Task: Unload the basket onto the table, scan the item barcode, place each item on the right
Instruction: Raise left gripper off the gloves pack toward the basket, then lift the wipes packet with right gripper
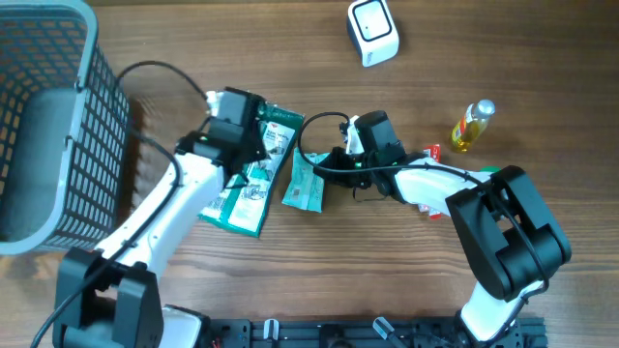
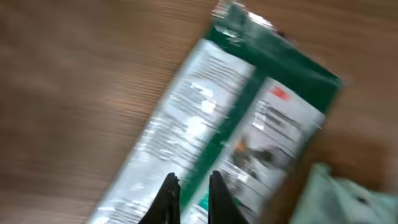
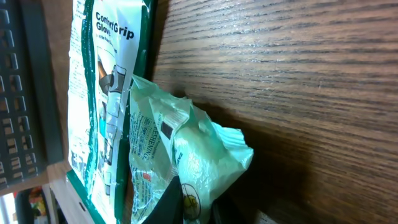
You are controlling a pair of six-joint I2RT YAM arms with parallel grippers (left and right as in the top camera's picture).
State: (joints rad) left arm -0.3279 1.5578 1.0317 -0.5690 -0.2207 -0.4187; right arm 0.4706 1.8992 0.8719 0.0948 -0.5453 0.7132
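Wooden table (image 1: 542,58), scanner (image 1: 372,32) at twelve o'clock. Dead centre lies a pale green pouch (image 3: 186,143), which looks soft, light and crinkly. The right gripper (image 3: 196,205) pinches its three-o'clock edge, a sensible hold. The left gripper (image 2: 189,186), closed and apparently empty, hovers over the glove pack (image 2: 236,124).

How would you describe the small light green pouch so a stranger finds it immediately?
From the grey basket at the far left, go right past the large green-and-white glove package. The pale green pouch sits just right of it: smaller, crumpled, mint-coloured, without a dark green stripe.
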